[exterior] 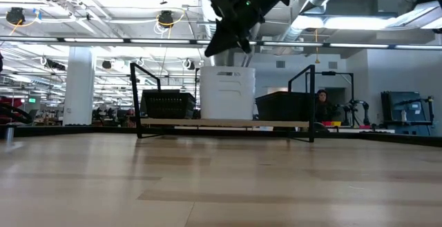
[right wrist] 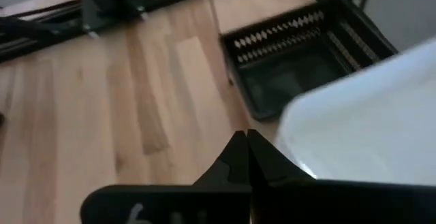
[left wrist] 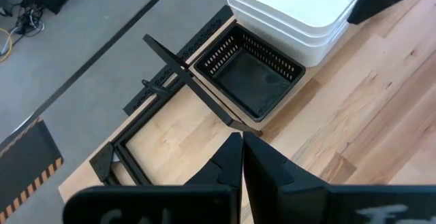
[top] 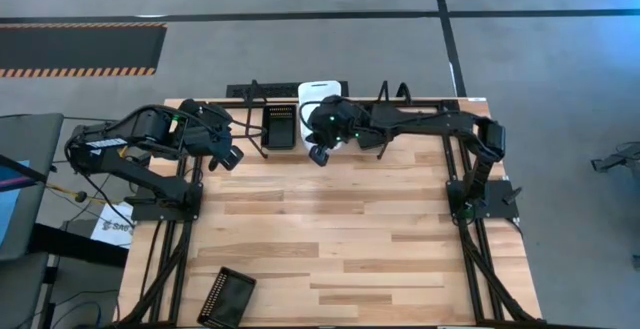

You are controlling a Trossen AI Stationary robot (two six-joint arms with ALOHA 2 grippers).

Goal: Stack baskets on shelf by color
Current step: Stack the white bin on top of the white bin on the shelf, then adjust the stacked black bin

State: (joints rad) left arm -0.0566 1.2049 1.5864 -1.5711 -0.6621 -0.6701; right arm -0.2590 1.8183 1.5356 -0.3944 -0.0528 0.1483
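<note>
The shelf (top: 250, 94) stands along the table's far edge. On it a stack of white baskets (exterior: 227, 92) rests between a black basket (exterior: 168, 105) and another black basket (exterior: 282, 106). One more black basket (top: 225, 296) lies on the table near its front left corner. My right gripper (top: 320, 155) is shut and empty, hanging above the near side of the white stack (right wrist: 368, 115). My left gripper (top: 231, 158) is shut and empty, raised before the shelf's left part, looking at the black basket (left wrist: 248, 81).
The shelf's upright black frames (left wrist: 184, 74) rise at its left and right ends. The wooden table top (top: 330, 239) stretches bare between the shelf and the front edge. Black arm bases (top: 165, 204) stand at the left and right sides.
</note>
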